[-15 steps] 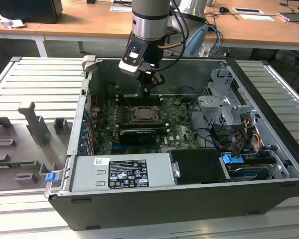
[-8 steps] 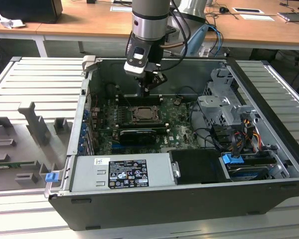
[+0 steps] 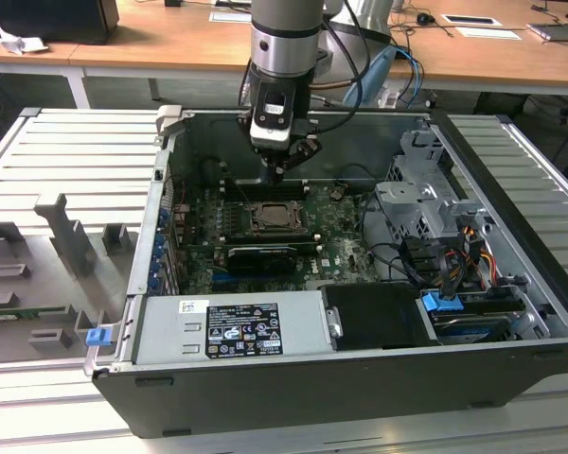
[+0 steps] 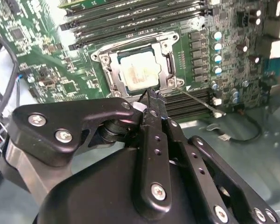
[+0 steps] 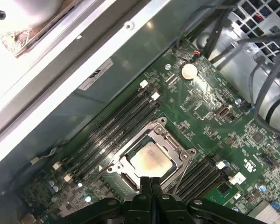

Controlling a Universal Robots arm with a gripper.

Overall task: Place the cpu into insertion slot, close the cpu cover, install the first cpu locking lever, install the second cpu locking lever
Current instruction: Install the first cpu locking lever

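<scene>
The cpu (image 4: 139, 72) (image 5: 150, 161) lies flat in the insertion slot (image 3: 276, 219) on the green board, its pale metal face showing. The silver cpu cover (image 4: 167, 55) (image 5: 173, 145) lies down around it as a frame, with the chip visible through its window. A thin metal locking lever (image 4: 196, 99) sticks out along the board from one corner of the socket. My gripper (image 3: 277, 174) (image 4: 150, 93) (image 5: 151, 180) hangs just above the socket's edge, its fingers shut together with nothing between them.
The board sits deep in an open computer case (image 3: 511, 180). Long black memory slots (image 5: 113, 126) run beside the socket. A grey power supply box (image 3: 232, 326) fills the near side, and a drive cage with cables (image 3: 435, 227) stands on the exterior view's right.
</scene>
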